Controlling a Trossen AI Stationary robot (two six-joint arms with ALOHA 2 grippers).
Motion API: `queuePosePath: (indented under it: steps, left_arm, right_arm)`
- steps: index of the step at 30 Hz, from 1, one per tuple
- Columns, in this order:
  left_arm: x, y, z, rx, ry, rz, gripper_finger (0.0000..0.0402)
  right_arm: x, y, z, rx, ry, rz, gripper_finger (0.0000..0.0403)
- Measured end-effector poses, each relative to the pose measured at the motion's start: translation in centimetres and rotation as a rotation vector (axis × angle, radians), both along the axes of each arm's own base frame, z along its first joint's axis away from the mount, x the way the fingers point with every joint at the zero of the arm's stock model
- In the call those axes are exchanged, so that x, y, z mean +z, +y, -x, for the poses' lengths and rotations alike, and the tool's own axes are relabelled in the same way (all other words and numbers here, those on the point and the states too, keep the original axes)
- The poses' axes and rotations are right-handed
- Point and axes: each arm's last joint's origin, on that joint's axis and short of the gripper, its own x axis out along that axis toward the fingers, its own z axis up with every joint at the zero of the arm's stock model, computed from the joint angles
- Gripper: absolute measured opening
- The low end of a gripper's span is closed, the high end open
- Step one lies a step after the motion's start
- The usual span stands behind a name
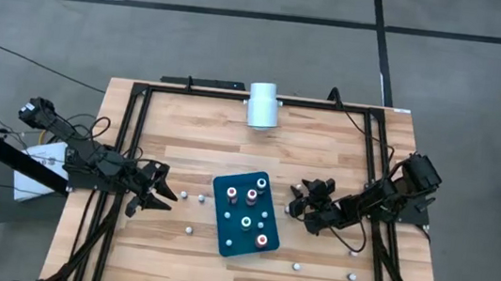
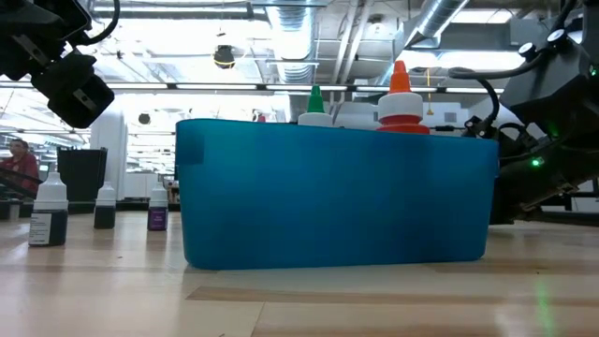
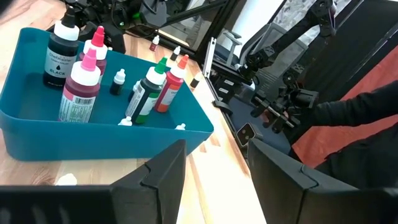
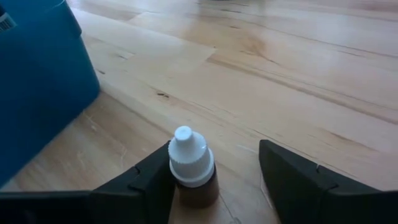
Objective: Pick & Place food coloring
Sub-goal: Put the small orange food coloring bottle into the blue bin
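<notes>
Right of the teal tray (image 1: 244,217), at its 3 o'clock, the right fingers (image 4: 214,171) sit low on the worktop (image 1: 344,151), spread around a small white-capped bottle (image 4: 191,165), one finger touching it, the other apart. Bare wood lies beyond. Left fingers (image 1: 162,190) hang apart at the tray's 9 o'clock, holding nothing. More bottles (image 3: 87,74) stand inside the tray.
</notes>
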Motion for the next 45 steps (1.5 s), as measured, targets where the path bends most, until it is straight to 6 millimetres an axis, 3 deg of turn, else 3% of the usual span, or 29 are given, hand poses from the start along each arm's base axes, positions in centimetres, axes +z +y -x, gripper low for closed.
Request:
queuePosePath:
  steps: [6,19,31,45]
  left_arm:
    - [0.0,0.0,0.0,0.000,0.000,0.000,0.0165]
    - [0.0,0.0,0.0,0.000,0.000,0.000,0.0165]
    - [0.0,0.0,0.0,0.000,0.000,0.000,0.0165]
    - [0.0,0.0,0.0,-0.008,0.001,0.001,0.0165]
  right_arm:
    - [0.0,0.0,0.0,0.000,0.001,0.001,0.0185]
    - [0.0,0.0,-0.1,-0.002,-0.011,-0.018,0.0052]
    - [0.1,0.1,-0.2,-0.043,-0.091,-0.087,0.0052]
    - [2.4,0.3,-2.5,0.019,-0.317,-0.108,0.0050]
